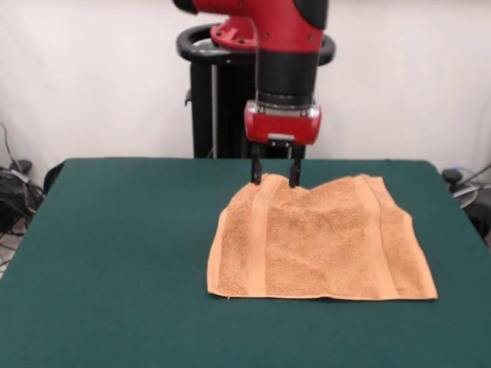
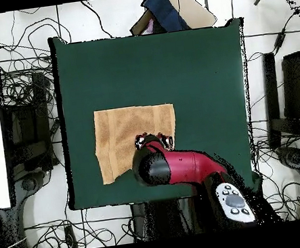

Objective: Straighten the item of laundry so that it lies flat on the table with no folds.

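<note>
Your gripper [image 1: 274, 182] hangs straight down over the towel, in from its far edge, its two black fingers [image 1: 255, 172] spread apart with daylight between them. You cannot tell from either view whether the tips touch the cloth, but they are not pinching anything.

The towel lies on the green table [image 1: 115, 253], toward the side where the robot stands and a little off the table's middle, well clear of every edge. The edge facing the front camera lies straight and flat. The rear part does not: the cloth humps up under the gripper and there is a soft dip and wrinkle between the two woven bands, so the outline narrows toward the back instead of being square.

So the step in hand looks like taking hold of that rear edge. The next move likely calls for coming down and closing on the hem near the hump, lifting only a little, and drawing it toward the robot's side of the table until the bunching is taken out. Pull too high and the flat front edge may drag.

Nothing else rests on the table. In the overhead view the arm [image 2: 179, 166] covers the towel's rear corner, so its lie there is hidden.
</note>
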`<move>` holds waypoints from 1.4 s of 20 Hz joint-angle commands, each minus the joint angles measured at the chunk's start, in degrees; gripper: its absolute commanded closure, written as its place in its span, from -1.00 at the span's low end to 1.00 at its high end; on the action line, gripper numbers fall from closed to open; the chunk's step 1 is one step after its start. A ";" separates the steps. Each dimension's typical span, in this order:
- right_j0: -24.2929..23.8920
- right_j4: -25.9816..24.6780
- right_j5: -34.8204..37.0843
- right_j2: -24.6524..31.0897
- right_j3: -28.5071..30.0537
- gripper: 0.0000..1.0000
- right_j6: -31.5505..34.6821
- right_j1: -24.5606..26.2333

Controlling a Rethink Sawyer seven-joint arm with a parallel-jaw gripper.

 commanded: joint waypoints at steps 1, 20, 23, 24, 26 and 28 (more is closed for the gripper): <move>3.15 -2.97 -8.73 -2.93 -3.29 -1.00 8.04 9.52; 9.39 -5.96 -13.28 -16.11 -6.28 -1.00 2.73 17.02; 7.68 -8.07 -13.79 -14.00 -6.54 -1.00 3.04 19.96; 6.91 -8.93 -14.22 -12.78 -7.14 -1.00 3.02 21.46; 5.41 -10.62 -16.14 -10.37 -8.26 -1.00 3.46 25.05; 4.93 -11.53 -17.81 -8.57 -9.81 -1.00 4.28 28.35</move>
